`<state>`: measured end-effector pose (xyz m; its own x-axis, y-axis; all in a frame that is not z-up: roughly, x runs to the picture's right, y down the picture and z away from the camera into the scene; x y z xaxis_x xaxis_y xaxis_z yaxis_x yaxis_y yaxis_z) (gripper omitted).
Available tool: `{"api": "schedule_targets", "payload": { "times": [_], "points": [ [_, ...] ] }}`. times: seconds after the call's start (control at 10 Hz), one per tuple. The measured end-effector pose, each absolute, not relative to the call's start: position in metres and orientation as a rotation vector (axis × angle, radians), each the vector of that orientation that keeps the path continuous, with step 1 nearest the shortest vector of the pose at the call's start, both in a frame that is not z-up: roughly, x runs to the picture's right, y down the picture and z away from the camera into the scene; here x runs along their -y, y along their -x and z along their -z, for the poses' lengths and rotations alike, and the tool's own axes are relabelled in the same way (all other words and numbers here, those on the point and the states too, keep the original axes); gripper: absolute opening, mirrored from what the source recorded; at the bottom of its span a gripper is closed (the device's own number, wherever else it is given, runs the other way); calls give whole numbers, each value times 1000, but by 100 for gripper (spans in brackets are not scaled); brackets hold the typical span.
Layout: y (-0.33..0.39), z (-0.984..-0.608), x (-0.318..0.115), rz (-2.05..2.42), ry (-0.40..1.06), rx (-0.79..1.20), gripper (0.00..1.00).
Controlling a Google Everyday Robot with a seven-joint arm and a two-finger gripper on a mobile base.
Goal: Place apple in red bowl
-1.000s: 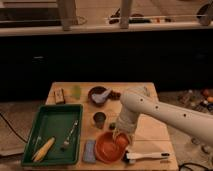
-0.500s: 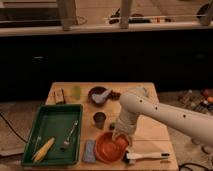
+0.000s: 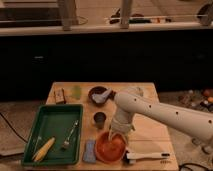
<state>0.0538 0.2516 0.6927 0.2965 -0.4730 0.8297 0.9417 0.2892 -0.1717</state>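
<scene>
**Gripper over red bowl; apple not separately visible**

Gripper [image 3: 118, 136] hangs at the end of my arm [image 3: 165, 114], low over the back rim of the red bowl [image 3: 106, 150], which sits near the front edge of the wooden table [image 3: 145, 135]. Its fingers are shut; I cannot tell whether they hold anything thin. The apple cannot be picked out as a separate object; its colour is close to the bowl's, and it may be hidden behind my gripper or lying inside the bowl. I leave that open.

Handling, as a judgement: an apple is firm, smooth and round, moderately light, and apt to roll. A hold across its widest part is soundest, and a low release would keep it from bouncing off the shallow dish.

Surface: a metal cup [image 3: 100, 119] stands just behind the bowl, a dark brown bowl [image 3: 98, 94] farther back. A blue cloth [image 3: 90, 150] lies touching the red bowl's left side, a white brush [image 3: 147, 157] just to its right. A green tray [image 3: 47, 125] holding cutlery and a yellow item occupies the left.

Room: dark cabinet fronts behind the table, a counter above them, speckled floor around.
</scene>
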Motion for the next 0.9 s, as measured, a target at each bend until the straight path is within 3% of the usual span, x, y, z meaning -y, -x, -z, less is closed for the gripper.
{"api": "schedule_targets", "payload": {
  "times": [0.9],
  "points": [
    [-20,-698,-262,1133,786,830,0]
  ]
}}
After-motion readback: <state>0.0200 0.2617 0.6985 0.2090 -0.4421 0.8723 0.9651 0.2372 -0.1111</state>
